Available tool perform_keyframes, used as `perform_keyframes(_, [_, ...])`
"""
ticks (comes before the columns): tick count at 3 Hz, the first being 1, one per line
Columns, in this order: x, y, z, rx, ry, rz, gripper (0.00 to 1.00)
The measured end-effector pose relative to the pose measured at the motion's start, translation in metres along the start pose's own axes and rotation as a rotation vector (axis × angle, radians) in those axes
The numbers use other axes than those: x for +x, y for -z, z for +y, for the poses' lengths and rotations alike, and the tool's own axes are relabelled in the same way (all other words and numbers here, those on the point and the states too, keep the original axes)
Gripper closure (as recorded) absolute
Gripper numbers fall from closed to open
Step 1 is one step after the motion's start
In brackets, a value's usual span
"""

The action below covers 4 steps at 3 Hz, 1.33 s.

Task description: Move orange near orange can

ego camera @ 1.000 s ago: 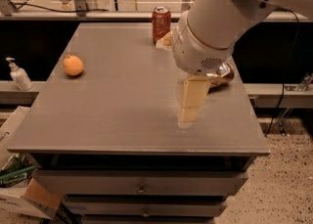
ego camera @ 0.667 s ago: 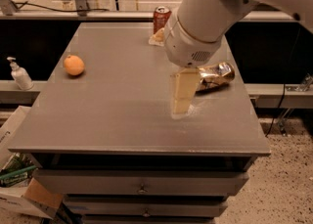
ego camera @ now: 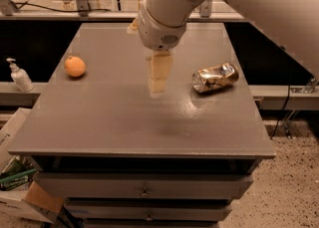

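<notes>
The gripper (ego camera: 159, 75) has drifted left to mid-frame above the table (ego camera: 99, 117), spread or pressed together I cannot tell, likely bound for the round, axis-less orange (ego camera: 75, 66) at left, well apart from the orange can (ego camera: 215, 77), toppled, long axis left-right.

White arm (ego camera: 239, 3) reaching in from upper right, rounded wrist (ego camera: 159, 25) bent down, pale hand (ego camera: 159, 75) hanging straight below it

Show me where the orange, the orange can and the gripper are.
orange (ego camera: 75, 66): camera view, middle of the fruit.
orange can (ego camera: 215, 77): camera view, its dented side.
gripper (ego camera: 158, 88): camera view, lower tip, over the table (ego camera: 99, 122) between the two.
</notes>
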<state>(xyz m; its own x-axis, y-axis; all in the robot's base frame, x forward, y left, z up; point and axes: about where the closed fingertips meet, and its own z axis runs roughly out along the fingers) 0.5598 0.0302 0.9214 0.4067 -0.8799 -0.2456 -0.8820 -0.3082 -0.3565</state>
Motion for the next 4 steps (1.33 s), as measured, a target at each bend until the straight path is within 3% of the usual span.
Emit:
perform_keyframes(1, [-0.013,-0.019,-0.032,0.009,0.015,0.000,0.00])
perform_keyframes(2, [-0.059,-0.093,-0.090,-0.006,0.002,0.033,0.00])
perform_keyframes(4, [-0.058,-0.096,-0.089,-0.009,-0.002,0.004,0.00])
